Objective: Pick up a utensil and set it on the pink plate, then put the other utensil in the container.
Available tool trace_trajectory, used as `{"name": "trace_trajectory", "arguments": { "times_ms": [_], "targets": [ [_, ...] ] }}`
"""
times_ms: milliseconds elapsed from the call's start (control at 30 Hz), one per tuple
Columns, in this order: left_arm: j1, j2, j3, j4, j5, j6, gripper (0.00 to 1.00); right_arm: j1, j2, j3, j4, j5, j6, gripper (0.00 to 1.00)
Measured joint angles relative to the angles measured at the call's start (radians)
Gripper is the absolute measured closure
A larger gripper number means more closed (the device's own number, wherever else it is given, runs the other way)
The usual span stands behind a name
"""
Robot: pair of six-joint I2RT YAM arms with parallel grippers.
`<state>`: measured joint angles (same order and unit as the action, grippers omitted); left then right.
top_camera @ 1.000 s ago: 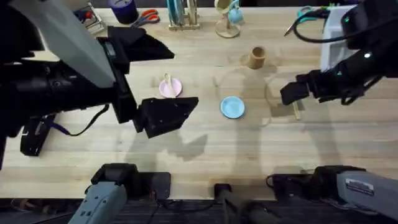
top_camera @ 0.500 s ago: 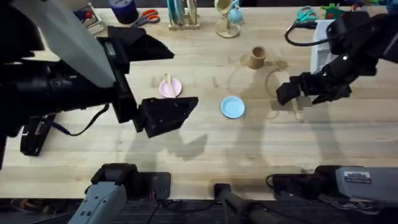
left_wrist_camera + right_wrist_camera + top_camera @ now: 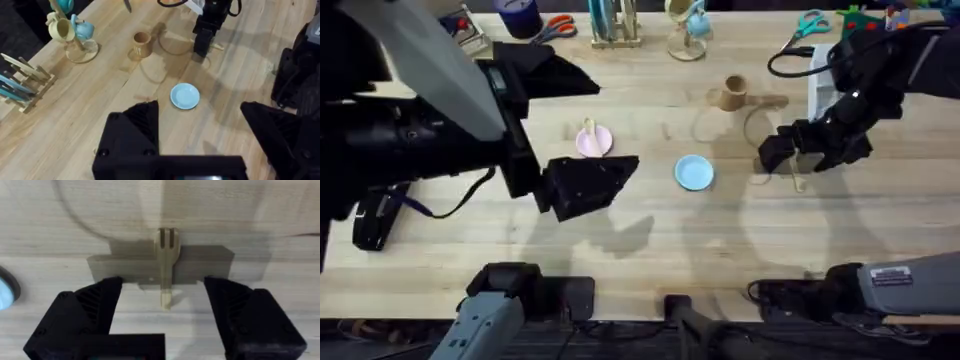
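I see the right gripper (image 3: 165,311) wide open above the fork (image 3: 165,260), which lies flat on the pale wooden tabletop (image 3: 650,225), right of center. The spoon (image 3: 589,133) rests on the pink plate (image 3: 594,142). The left gripper (image 3: 210,135) is open and empty. The cup (image 3: 733,92) stands at upper center.

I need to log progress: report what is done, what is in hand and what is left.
Done: the spoon lies on the pink plate. In hand: the right gripper hangs over the fork, which lies flat on the table, its jaws open on either side of the handle, not yet closed. Left: grasp the fork and put it in the wooden cup.
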<state>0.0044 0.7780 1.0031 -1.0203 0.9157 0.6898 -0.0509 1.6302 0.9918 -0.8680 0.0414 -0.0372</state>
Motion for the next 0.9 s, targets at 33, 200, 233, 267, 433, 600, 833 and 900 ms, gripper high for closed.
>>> {"name": "trace_trajectory", "arguments": {
  "times_ms": [33, 200, 233, 267, 433, 600, 833, 900],
  "targets": [
    [0.000, 0.000, 0.000, 0.000, 0.000, 0.000, 0.010, 0.000, 0.001, 0.001, 0.000, 0.000, 0.000, 0.007],
    [0.000, 0.000, 0.000, 0.000, 0.000, 0.000, 0.010, 0.000, 0.002, 0.002, 0.001, 0.000, 0.000, 0.136],
    [0.000, 0.000, 0.000, 0.000, 0.000, 0.000, 0.010, 0.000, 0.002, 0.002, 0.003, 0.001, 0.002, 0.200],
    [0.000, 0.000, 0.000, 0.000, 0.000, 0.000, 0.009, 0.000, 0.002, 0.003, 0.005, 0.001, 0.001, 0.264],
    [0.000, 0.000, 0.000, 0.000, 0.000, 0.000, 0.011, 0.000, 0.002, 0.004, 0.013, -0.007, 0.003, 0.729],
    [0.000, 0.000, 0.000, 0.000, 0.000, 0.000, 0.010, 0.000, 0.002, 0.008, 0.017, -0.016, 0.007, 0.963],
    [0.000, 0.000, 0.000, 0.000, 0.000, 0.000, 0.010, 0.000, 0.002, 0.008, 0.017, -0.017, 0.007, 0.968],
    [0.000, 0.000, 0.000, 0.000, 0.000, 0.000, 0.010, 0.000, 0.002, 0.008, 0.017, -0.017, 0.007, 0.970]
  ]
}}
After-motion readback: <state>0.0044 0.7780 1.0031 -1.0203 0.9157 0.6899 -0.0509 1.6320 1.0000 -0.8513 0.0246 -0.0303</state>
